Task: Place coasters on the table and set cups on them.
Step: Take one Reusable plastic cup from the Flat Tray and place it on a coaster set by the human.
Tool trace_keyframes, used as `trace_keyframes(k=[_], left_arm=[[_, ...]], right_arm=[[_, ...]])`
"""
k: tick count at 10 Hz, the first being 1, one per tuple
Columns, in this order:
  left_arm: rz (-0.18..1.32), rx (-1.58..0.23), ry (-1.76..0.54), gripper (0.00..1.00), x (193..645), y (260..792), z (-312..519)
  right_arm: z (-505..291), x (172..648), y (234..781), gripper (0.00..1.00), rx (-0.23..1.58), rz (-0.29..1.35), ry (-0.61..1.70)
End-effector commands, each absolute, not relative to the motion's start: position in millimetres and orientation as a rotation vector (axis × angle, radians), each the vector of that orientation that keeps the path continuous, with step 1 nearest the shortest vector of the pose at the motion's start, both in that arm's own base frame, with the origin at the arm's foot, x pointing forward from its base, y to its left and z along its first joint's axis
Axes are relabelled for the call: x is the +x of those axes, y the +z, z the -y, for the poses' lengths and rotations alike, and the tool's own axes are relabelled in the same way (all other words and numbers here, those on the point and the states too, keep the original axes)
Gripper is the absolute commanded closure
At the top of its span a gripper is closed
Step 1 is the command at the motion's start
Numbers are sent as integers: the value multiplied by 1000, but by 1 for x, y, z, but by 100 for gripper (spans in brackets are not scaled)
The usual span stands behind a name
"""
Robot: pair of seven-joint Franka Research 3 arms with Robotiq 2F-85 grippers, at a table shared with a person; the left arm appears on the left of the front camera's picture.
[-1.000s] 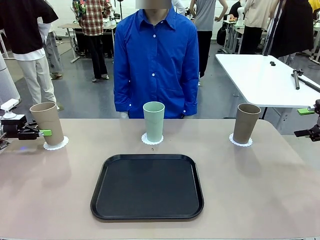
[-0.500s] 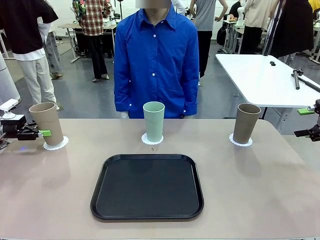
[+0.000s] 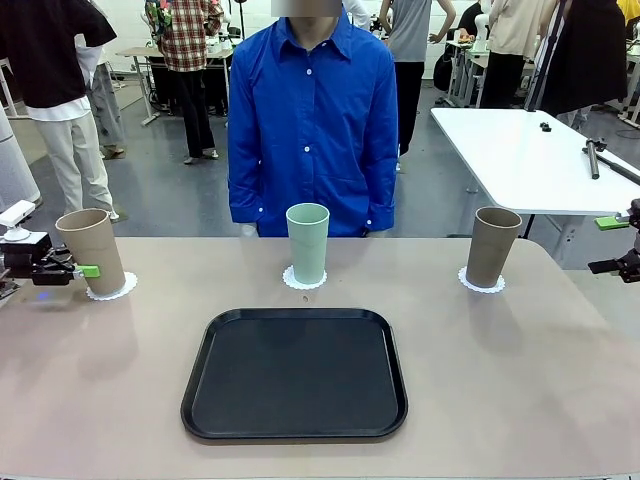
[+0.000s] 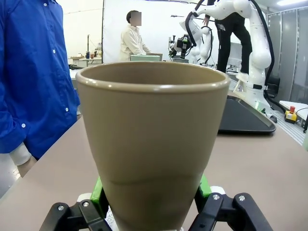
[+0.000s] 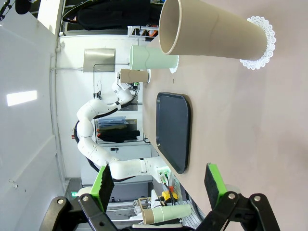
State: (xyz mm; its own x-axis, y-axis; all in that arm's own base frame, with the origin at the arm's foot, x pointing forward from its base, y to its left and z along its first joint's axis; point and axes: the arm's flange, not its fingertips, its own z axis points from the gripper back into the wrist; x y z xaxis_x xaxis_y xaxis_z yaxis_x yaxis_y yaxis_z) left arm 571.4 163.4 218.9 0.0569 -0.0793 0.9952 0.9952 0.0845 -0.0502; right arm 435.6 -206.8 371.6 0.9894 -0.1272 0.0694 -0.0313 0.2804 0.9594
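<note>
Left pincer (image 3: 88, 270) clamped on the left tan cup (image 3: 91, 250), low on its wall near the base; from my left wrist the cup (image 4: 152, 144) stands between both green pads (image 4: 97, 190), touching each. Cup leans slightly toward the table's left edge, its foot at the left coaster (image 3: 112, 289); whether the base sits flat I cannot tell.

Right pincer (image 5: 161, 185) stands apart, jaws wide, nothing between them. In the front view it (image 3: 618, 245) hangs off the table's right edge, well apart from the right tan cup (image 3: 492, 246). From the right wrist that cup (image 5: 211, 33) stands on its coaster (image 5: 262, 43), far ahead of my fingers.

Mint cup (image 3: 307, 243) upright on the middle coaster (image 3: 304, 279), near the far edge, just in front of the person in the blue shirt (image 3: 310, 120). Right coaster (image 3: 481, 283) shows as a ring around its cup's foot.

Materials: cups matte, tapered, no handles, smooth rounded rims. Coasters thin white paper, lacy, scalloped edges. Table (image 3: 520, 380) beige-tan, matte, rounded corners. Black tray (image 3: 295, 373) a rounded square with a raised lip, lying toward my side of centre, well apart from all three cups.
</note>
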Motion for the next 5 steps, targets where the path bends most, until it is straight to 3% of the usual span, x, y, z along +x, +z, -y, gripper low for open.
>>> trace_keyframes(k=[1,5], left_arm=[[1164,-1114,-1146,16,581,218,-169],[1145,-1125,-1139,16,584,213,-167]], right_arm=[[207,435,372,0,1288,141,-64],[207,435,372,0,1288,141,-64]])
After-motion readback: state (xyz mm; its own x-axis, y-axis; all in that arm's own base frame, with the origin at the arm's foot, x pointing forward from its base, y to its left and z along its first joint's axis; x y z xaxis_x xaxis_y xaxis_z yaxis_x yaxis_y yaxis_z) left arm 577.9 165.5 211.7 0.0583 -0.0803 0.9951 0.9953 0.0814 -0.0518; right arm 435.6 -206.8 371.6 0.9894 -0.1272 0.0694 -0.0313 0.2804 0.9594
